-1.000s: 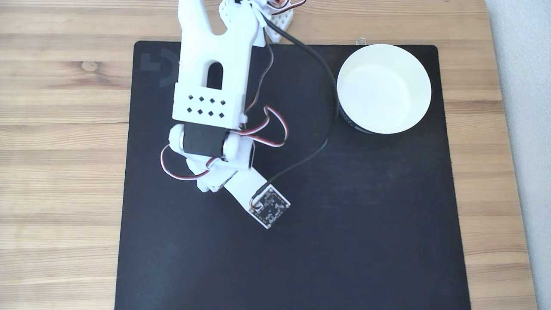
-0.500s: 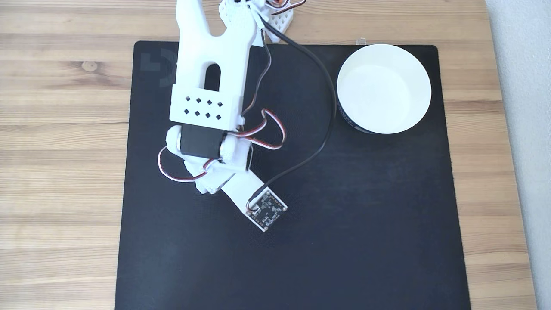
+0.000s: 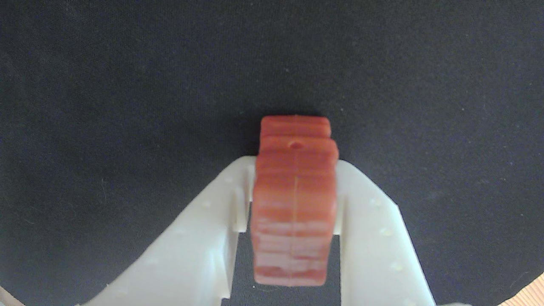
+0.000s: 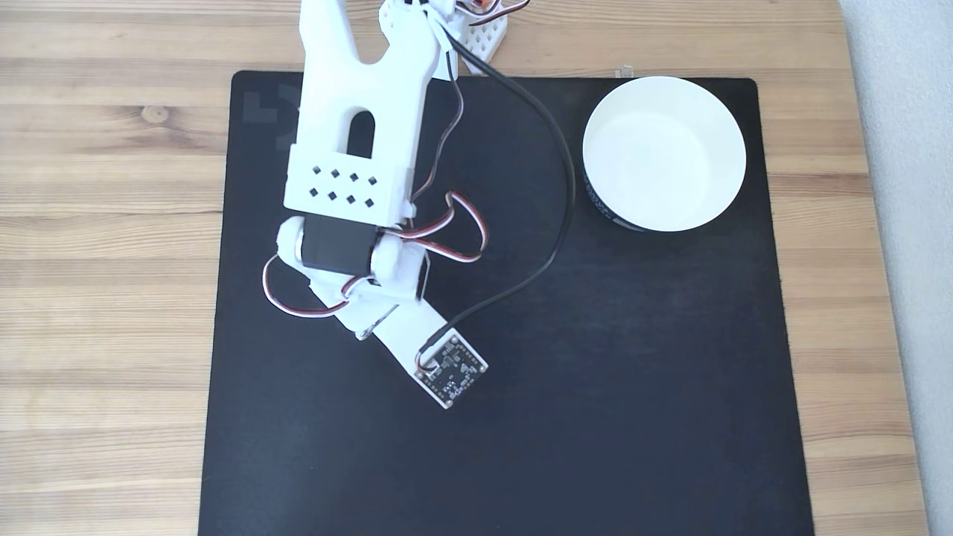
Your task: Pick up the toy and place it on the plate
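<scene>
Wrist view: gripper (image 3: 294, 170) around toy (image 3: 293, 199)

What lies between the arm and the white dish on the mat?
In the fixed view, only bare black mat and a black cable separate the arm's circuit board from the round white dish.

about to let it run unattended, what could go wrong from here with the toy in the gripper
1. The toy sits edge-on between the gripper fingers, sticking out past the tips; it might twist or slip during the carry.
2. The plate lies far across the mat, so a long swing is needed.
3. The black cable loops toward the plate and could snag.
</scene>
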Tool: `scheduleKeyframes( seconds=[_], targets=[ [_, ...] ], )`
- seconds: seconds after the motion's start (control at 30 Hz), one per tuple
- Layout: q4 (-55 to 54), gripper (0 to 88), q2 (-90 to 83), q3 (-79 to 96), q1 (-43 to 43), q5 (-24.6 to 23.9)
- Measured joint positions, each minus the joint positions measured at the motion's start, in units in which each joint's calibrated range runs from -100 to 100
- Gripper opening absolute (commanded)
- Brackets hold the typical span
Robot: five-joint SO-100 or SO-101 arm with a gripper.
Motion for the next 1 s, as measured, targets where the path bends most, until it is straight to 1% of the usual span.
scheduleKeyframes(
  seconds=[0.27,0.4,0.53,0.77,0.93,1.0],
  targets=[
    [0.00,2.3,0.00,0.09,0.00,0.00],
    [-2.45,2.2,0.00,0.00,0.00,-0.15],
    [-2.70,2.2,-0.67,-0.47,-0.50,0.00],
    [-2.11,2.2,-11.32,-0.38,-2.83,-0.15],
    [-1.86,2.2,-18.82,-0.28,-5.99,0.05],
    [-1.86,2.2,-22.65,-0.38,-8.66,0.05]
  ],
)
